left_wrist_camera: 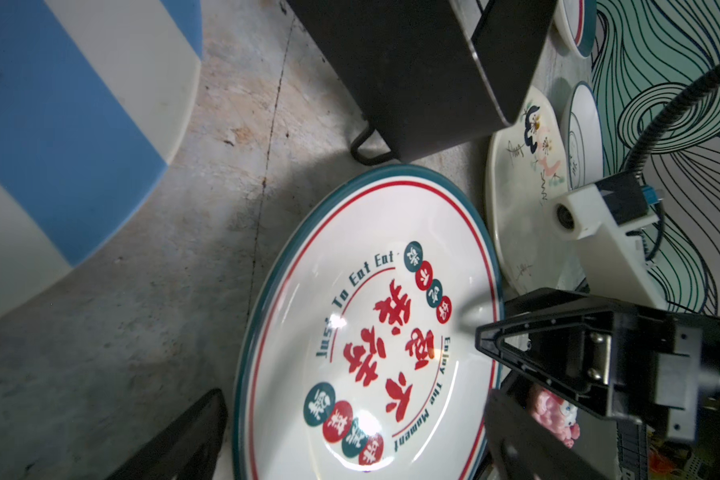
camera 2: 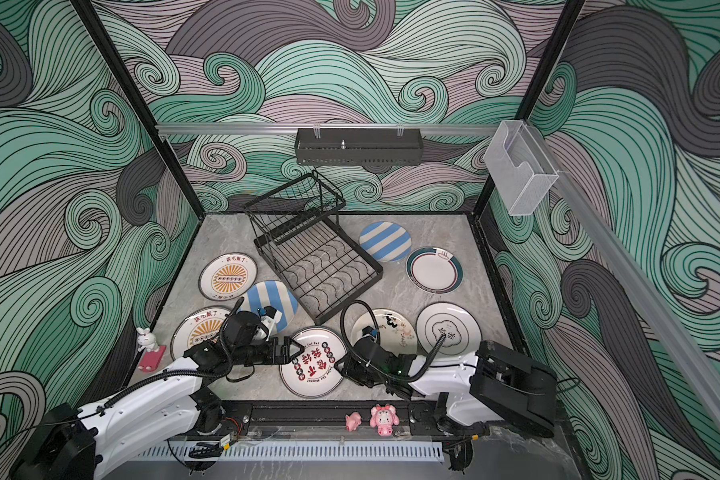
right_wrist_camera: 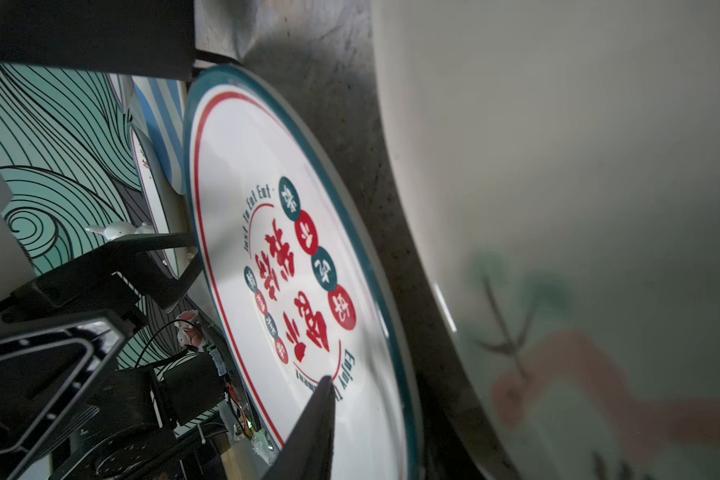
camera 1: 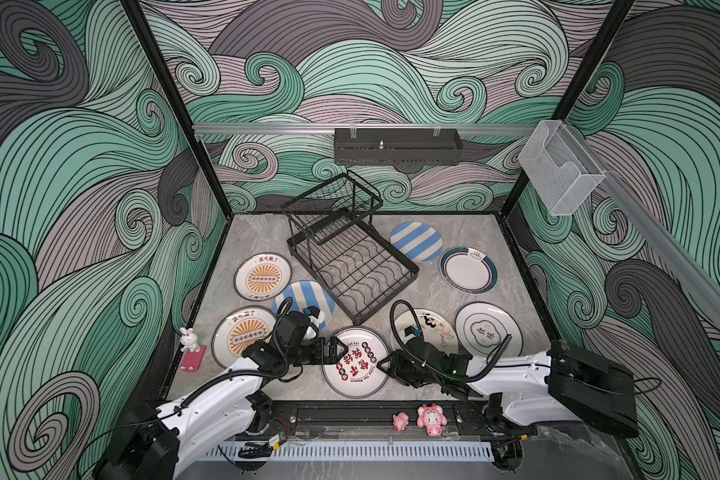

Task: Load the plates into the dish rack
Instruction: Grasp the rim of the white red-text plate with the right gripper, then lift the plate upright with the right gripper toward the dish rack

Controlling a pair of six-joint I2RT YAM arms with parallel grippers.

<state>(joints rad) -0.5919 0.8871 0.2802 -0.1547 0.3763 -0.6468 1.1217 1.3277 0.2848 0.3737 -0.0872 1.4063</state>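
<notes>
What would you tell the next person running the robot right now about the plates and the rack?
Left gripper: open, at the red-lettered plate's left rim.
Right gripper: fingers apart at its right rim, one over the plate; no grip seen.
That plate and seven other plates sit on the table; the dish rack holds none.
Done: nothing. Left: load all eight.

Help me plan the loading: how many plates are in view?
8, none visibly hidden. Left of the dish rack: far sunburst plate, near sunburst plate, near striped plate. Front: red-lettered plate, drawings plate, black-ringed plate. Right: far striped plate, teal-rimmed plate.
</notes>
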